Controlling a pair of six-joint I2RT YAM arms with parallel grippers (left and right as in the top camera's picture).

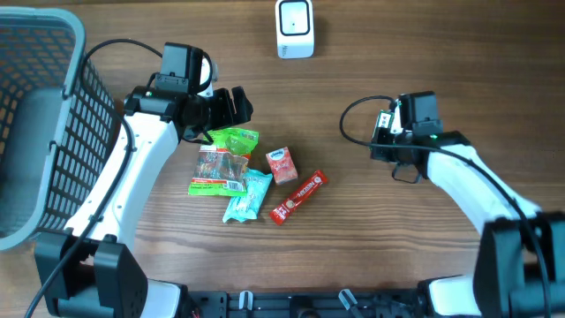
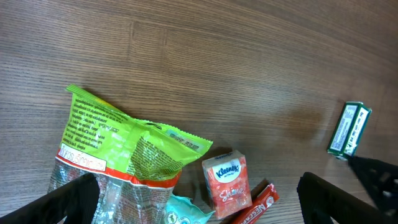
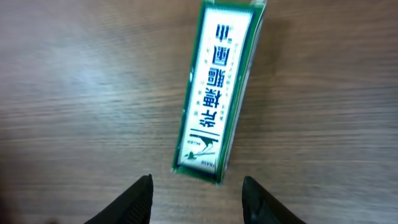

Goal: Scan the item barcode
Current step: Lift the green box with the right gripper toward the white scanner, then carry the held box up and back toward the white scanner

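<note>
Seemingly staged for pickup, green box (image 3: 217, 87) lies free on bench (image 3: 74, 74) just ahead of right pincer (image 3: 197, 186), which stands apart; left pincer (image 2: 199, 193) gapes wide over snacks (image 2: 124, 143).

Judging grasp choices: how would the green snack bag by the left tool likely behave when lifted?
The green snack bag looks like thin, crinkled film, so it is probably floppy and light, sagging from a pinch. Its top is already folded over, suggesting it crumples easily. The glossy film may slip.

White arm shells (image 1: 132, 168), black joints (image 1: 184, 66), looping black cables (image 1: 353, 108), black fingers (image 3: 134, 202), possibly a green light (image 1: 433, 136)
</note>
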